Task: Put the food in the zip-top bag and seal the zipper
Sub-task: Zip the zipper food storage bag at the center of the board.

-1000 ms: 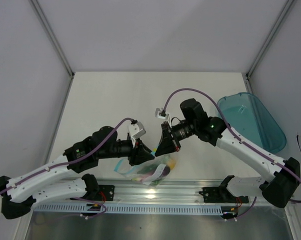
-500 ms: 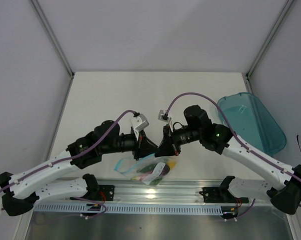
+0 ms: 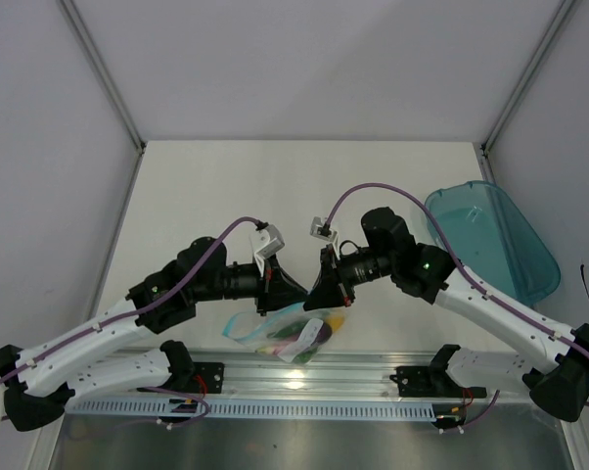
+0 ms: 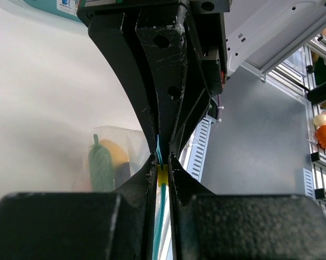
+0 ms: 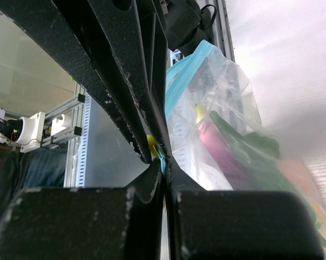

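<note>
The clear zip-top bag (image 3: 287,333) hangs over the table's near edge, held up by its teal zipper (image 4: 160,216). Inside it is the food (image 3: 309,338): a green pepper (image 4: 100,168), a yellow piece (image 4: 117,153) and a dark eggplant (image 5: 222,151). My left gripper (image 3: 293,290) is shut on the zipper, with the yellow slider tab (image 4: 162,175) pinched between its fingertips. My right gripper (image 3: 312,294) faces it tip to tip and is shut on the same strip (image 5: 184,70) right beside the tab (image 5: 152,145).
A translucent teal tray (image 3: 495,240) stands at the table's right edge. An aluminium rail (image 3: 304,377) runs along the near edge just below the hanging bag. White walls enclose the table on the left, back and right.
My left gripper has stayed close to the right gripper at the zipper, and its jaws have closed onto the strip. The right arm shifted slightly right.
</note>
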### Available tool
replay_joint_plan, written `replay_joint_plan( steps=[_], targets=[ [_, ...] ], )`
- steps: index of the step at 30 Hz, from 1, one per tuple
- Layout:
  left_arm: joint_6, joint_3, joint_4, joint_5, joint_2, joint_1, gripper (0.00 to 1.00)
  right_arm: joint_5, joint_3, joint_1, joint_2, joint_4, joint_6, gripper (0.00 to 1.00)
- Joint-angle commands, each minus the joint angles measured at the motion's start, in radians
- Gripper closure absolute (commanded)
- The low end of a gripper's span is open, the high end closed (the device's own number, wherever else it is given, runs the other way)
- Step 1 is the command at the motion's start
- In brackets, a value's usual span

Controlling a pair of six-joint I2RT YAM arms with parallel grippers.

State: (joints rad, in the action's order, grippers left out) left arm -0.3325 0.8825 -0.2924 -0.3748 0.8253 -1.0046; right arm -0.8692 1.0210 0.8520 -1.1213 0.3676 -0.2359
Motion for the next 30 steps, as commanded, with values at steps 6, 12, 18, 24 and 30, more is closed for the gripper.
replay_joint_plan(
  steps=[6,12,18,24,30],
  targets=[
    [-0.019,-0.017,0.01,-0.055,-0.014,0.009,0.78,-0.011,0.011,-0.01,0.0,-0.071,-0.009,1.0],
    [-0.022,-0.03,0.013,-0.058,-0.012,0.011,0.84,-0.001,0.013,-0.004,0.005,-0.07,-0.016,1.0],
    [-0.019,-0.022,0.012,-0.061,-0.011,0.015,0.99,0.027,0.01,0.005,0.005,-0.058,-0.013,1.0],
    [-0.022,-0.043,0.002,-0.061,-0.029,0.02,0.99,0.123,-0.019,0.005,0.029,-0.107,-0.054,1.0],
    [-0.019,-0.063,-0.039,-0.049,-0.04,0.023,0.99,0.294,-0.074,0.002,0.104,-0.177,-0.127,1.0]
  ],
)
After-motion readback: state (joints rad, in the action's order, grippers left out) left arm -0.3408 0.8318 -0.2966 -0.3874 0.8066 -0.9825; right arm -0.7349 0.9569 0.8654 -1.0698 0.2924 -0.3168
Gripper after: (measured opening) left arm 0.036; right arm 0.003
